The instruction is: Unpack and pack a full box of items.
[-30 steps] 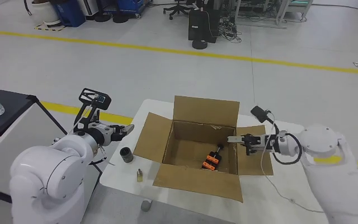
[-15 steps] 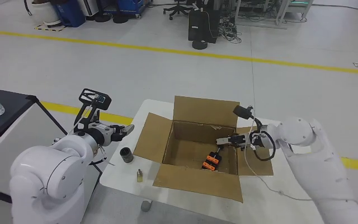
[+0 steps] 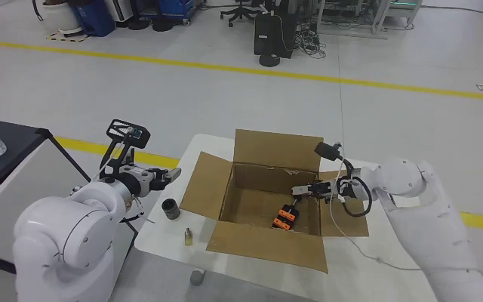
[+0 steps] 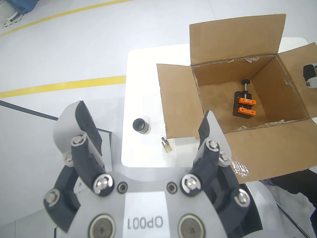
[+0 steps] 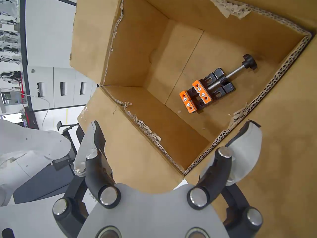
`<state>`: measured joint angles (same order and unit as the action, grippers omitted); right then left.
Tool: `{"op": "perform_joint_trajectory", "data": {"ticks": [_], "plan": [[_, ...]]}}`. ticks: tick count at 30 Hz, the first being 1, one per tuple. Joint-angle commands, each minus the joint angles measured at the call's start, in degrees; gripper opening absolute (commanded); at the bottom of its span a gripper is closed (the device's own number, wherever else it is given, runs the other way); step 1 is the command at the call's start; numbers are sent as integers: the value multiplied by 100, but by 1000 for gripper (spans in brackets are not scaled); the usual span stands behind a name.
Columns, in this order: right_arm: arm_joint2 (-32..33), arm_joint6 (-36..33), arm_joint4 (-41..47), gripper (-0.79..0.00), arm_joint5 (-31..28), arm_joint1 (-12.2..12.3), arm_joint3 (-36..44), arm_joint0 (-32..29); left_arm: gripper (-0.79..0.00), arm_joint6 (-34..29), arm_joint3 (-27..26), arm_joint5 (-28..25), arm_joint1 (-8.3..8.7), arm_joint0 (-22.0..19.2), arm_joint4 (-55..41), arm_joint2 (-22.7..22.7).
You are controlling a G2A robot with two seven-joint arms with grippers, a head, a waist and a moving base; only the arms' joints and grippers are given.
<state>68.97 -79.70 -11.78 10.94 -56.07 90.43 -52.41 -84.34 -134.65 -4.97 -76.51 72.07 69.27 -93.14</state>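
My right pincer gapes empty over the box rim, with the orange vise beyond it, down inside the box — left pincer likewise wide open.

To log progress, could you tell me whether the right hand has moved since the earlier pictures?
Yes: the right hand has moved farther in over the box, toward the orange vise.

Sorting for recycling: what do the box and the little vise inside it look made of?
Box: corrugated cardboard, matte brown; fluted, torn edges show. Vise: likely black-painted metal with a shiny steel screw; orange blocks could be plastic or anodised metal.
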Motion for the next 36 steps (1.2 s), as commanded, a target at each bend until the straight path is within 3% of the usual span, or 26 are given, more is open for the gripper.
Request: {"op": "perform_joint_trajectory", "data": {"ticks": [1,7,14,17,21,23,27,31,36], "plan": [[0,0,0,0,0,0,0,0,0,0,0,0,0,0,0,0],[-57,-88,93,0,-174,-4,114,31,0,0,0,0,0,0,0,0],[-537,-830,272,0,-182,-88,-192,988,0,0,0,0,0,0,0,0],[-1590,-830,-66,0,-316,-168,-613,1671,0,0,0,0,0,0,0,0],[-3278,-830,-390,0,-1005,-286,-1560,2945,0,0,0,0,0,0,0,0],[-3828,-830,20,0,-1388,-386,-1944,3462,0,0,0,0,0,0,0,0],[-5090,-830,-49,0,-2025,-605,-2384,4239,0,0,0,0,0,0,0,0],[-5923,-830,308,0,-2391,-869,-2662,4731,0,0,0,0,0,0,0,0],[-5923,-830,-291,0,-2681,-1212,-2864,4612,0,0,0,0,0,0,0,0]]}}
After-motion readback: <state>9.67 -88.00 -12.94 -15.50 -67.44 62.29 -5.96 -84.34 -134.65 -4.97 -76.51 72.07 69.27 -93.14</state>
